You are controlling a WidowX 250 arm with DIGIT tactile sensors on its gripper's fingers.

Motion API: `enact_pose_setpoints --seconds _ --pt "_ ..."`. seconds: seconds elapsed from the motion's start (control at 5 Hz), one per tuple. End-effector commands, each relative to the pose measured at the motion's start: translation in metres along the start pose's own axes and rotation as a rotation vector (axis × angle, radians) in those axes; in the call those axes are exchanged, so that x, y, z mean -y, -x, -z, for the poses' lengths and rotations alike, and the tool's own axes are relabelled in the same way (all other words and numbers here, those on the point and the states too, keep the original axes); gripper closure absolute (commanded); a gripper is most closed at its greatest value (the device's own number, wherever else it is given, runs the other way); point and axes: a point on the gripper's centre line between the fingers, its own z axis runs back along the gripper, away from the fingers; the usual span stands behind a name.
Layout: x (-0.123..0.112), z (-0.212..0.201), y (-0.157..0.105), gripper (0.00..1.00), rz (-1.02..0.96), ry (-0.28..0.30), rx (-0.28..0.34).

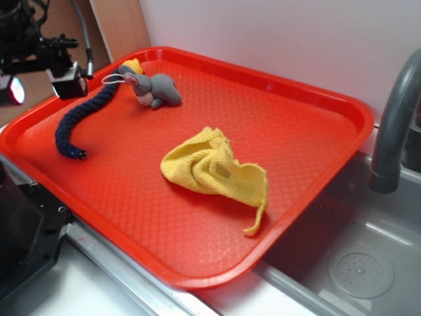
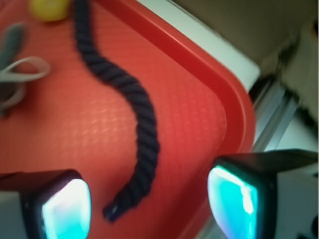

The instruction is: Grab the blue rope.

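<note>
Nothing is grasped yet: at the left, the gripper point(image 2: 149, 199) hovers with fingers spread apart above the blue rope point(image 1: 82, 118), which lies curved along the red tray's point(image 1: 342, 108) left side, free end between the pads; descent and closing remain

Legible text, labels, brands, numbers, signs: none in either view. Red tray point(image 1: 316, 99): embossed surface pattern only, no marking. Yellow cloth point(image 1: 214, 172): small patch on its fold, too small to read. Blue rope point(image 2: 130, 97): unmarked. End effector point(image 2: 149, 204): glowing pads, no lettering
</note>
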Motion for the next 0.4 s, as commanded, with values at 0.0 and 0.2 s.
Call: enact_pose_setpoints --seconds 0.0,0.2 --pt "0.003 0.028 -0.007 0.0 0.101 0.008 -0.071" --pt "-0.01 0.04 0.012 0.0 0.143 0.018 -0.064"
